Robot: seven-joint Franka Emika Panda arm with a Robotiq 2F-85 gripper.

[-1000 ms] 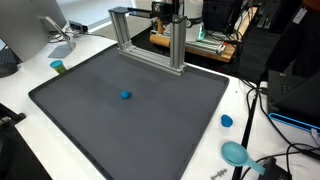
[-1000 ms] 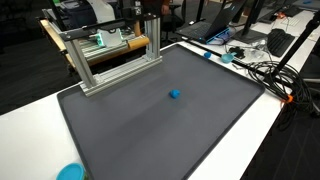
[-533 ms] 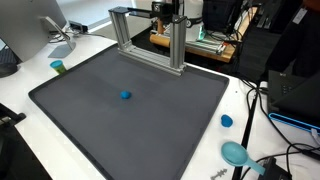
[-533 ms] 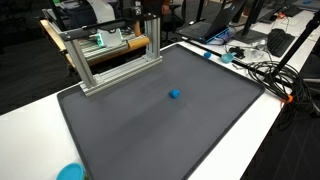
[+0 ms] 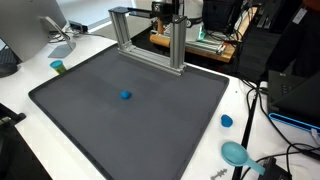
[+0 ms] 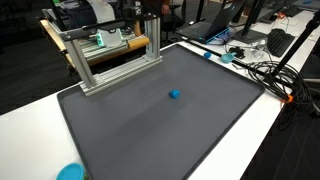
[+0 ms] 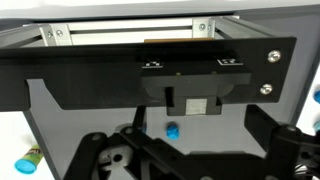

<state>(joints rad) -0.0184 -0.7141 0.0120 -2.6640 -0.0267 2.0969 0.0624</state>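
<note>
Out on the dark grey mat (image 5: 100,125) there's a small blue piece (image 5: 125,95), sitting by itself roughly mid-mat with nothing touching it. It shows in both exterior views (here it is again (image 6: 174,95)). In the wrist view it's the little blue blob (image 7: 172,130) low in the middle, seen past a black plate with screws.

The gripper (image 7: 185,152) is spread wide with nothing between its fingers, so it isn't holding anything. You only really see it in the wrist view, where the black fingers (image 7: 100,150) come in along the bottom edge, one on each side of the blue piece but well short of it. In the exterior views you can't make out the jaws. The aluminium frame (image 5: 150,35) stands at the far edge of the mat, well apart from the blue piece.

Other stuff around:
- white table (image 5: 85,48) under the mat
- a blue lump (image 5: 227,121) on the table just off the mat's edge
- a teal scoop-looking thing (image 5: 235,153) near it, close to the cables (image 5: 262,105)
- a small green cylinder (image 5: 58,67) off the opposite side of the mat
- in the wrist view, the small green cylinder again, on the table at the lower left
</note>
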